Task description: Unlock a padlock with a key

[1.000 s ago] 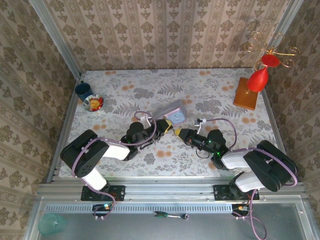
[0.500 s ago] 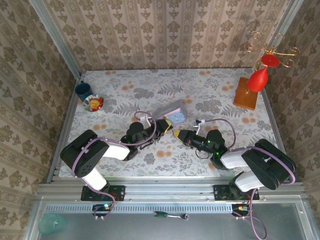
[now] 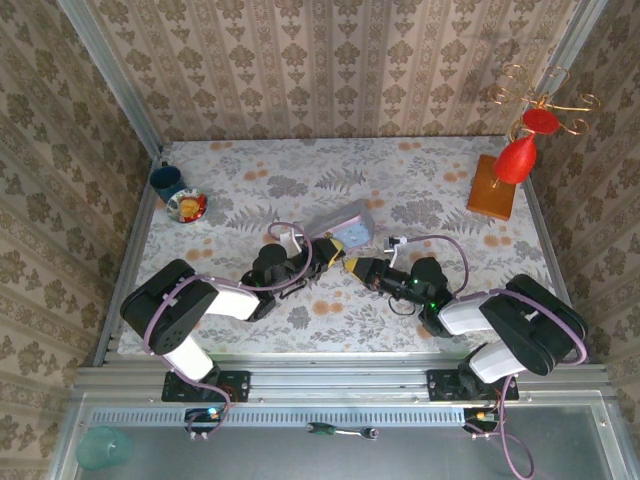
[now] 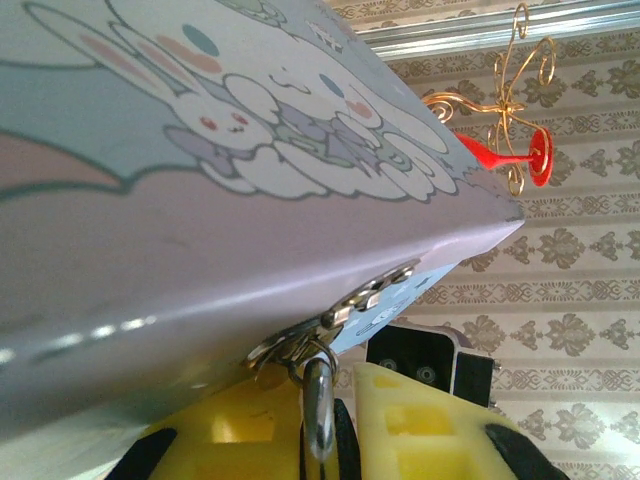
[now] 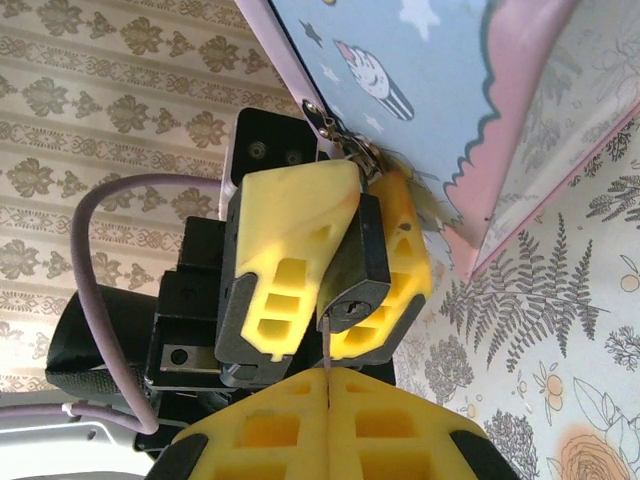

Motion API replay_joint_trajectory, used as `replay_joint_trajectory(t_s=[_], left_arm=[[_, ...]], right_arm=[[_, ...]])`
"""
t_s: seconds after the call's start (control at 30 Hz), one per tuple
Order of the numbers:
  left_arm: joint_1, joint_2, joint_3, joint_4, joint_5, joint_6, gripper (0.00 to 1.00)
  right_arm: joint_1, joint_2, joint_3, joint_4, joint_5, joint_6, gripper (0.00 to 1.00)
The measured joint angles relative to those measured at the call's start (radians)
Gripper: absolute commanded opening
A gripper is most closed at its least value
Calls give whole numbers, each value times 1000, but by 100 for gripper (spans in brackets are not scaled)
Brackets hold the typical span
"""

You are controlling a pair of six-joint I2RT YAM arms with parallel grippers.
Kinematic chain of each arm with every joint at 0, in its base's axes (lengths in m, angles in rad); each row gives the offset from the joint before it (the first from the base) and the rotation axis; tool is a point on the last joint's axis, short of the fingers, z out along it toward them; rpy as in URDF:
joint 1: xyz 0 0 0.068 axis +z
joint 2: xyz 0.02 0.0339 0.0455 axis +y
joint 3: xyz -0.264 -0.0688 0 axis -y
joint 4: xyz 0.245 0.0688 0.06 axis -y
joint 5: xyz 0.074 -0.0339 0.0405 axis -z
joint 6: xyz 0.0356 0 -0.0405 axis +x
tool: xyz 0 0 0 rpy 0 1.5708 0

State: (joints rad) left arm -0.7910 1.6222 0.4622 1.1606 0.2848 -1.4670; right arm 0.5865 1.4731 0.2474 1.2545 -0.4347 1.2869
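Padlock hanging by shackle from hasp of pastel tin near middle of bench, dark body pinched between fingers of left claw. Right claw pressed together on thin key, blade tip meeting keyhole on padlock's free end; depth of entry not discernible. Both claws nose to nose just beside tin's near corner.

In the left wrist view my left jaws hide the body of the padlock; only its shackle shows. My right jaws cover the key except one thin edge. The tin is cut off at the edges.
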Motion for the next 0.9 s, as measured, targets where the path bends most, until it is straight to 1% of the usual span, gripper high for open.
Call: replay_joint_trajectory(t_s=[0.9], left_arm=[[1, 0, -9, 9, 0, -7, 0]], right_arm=[[-1, 14, 0, 3, 1, 4, 0]])
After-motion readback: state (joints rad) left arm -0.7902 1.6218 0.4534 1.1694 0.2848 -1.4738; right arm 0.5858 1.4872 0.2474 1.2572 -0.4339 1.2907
